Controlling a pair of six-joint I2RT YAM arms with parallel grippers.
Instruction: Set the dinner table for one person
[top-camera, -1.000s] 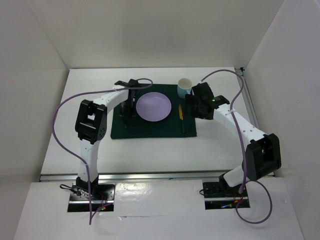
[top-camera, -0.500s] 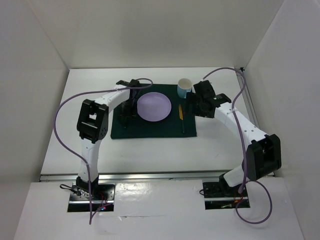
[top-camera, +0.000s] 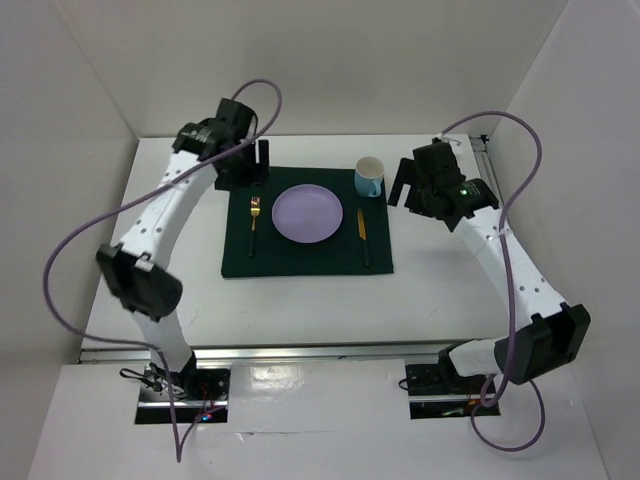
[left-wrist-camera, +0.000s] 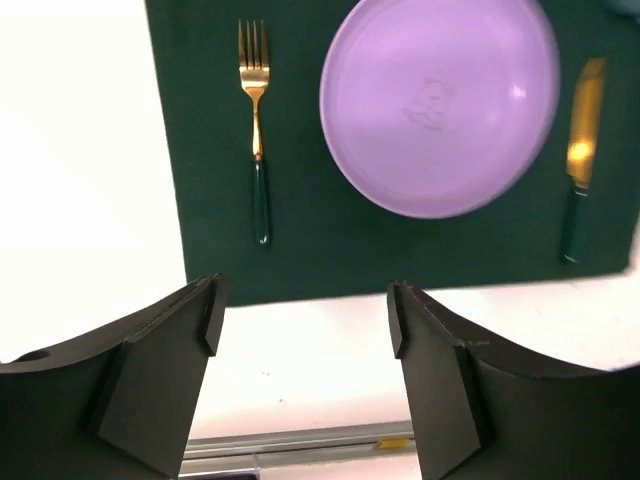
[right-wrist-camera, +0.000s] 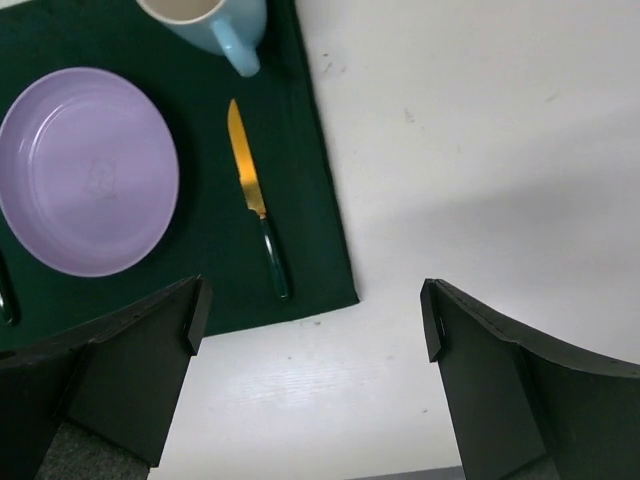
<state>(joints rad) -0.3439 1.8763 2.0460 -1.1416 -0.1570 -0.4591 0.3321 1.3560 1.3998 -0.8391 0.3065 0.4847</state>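
Observation:
On the white dinner table (top-camera: 150, 290) lies a dark green mat (top-camera: 300, 255). A purple plate (top-camera: 307, 213) sits at the mat's middle, with a gold fork (top-camera: 253, 222) on its left and a gold knife (top-camera: 363, 232) on its right. A light blue mug (top-camera: 370, 176) stands at the far right corner. My left gripper (top-camera: 250, 168) hangs open above the mat's far left corner, holding nothing; its wrist view shows the fork (left-wrist-camera: 257, 130) and plate (left-wrist-camera: 438, 105) well below. My right gripper (top-camera: 405, 190) is open and empty, raised to the right of the mug (right-wrist-camera: 210, 20) and knife (right-wrist-camera: 255, 200).
A metal rail (top-camera: 300, 352) runs along the table's near edge. White walls close in the left, far and right sides. Bare white tabletop (right-wrist-camera: 480, 150) lies right of the mat and in front of it (left-wrist-camera: 300, 350).
The left gripper opened, left the fork on the mat beside the plate, then rose and drew back to the far left. The right arm lifted and pulled away to the right.

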